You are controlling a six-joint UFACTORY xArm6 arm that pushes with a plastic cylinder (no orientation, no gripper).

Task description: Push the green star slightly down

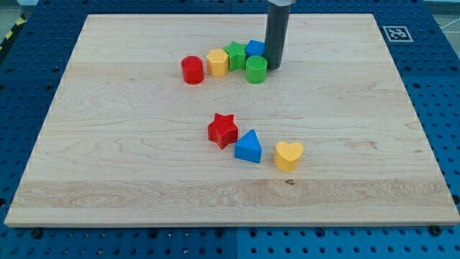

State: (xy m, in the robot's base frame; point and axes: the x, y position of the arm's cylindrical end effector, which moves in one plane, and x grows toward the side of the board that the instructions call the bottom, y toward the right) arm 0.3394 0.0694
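The green star (234, 55) sits in a cluster near the view's top centre. A yellow hexagon (217, 62) touches it on the left, a blue block (255, 49) is on its right, and a green cylinder (256, 69) is at its lower right. A red cylinder (192, 70) stands just left of the cluster. My tip (274, 67) rests on the board right beside the green cylinder, to its right, and just right of the blue block. It is about two block widths right of the green star.
A red star (223, 130), a blue triangle (249, 147) and a yellow heart (288, 155) lie in a diagonal row below the board's middle. The wooden board (108, 158) lies on a blue perforated table.
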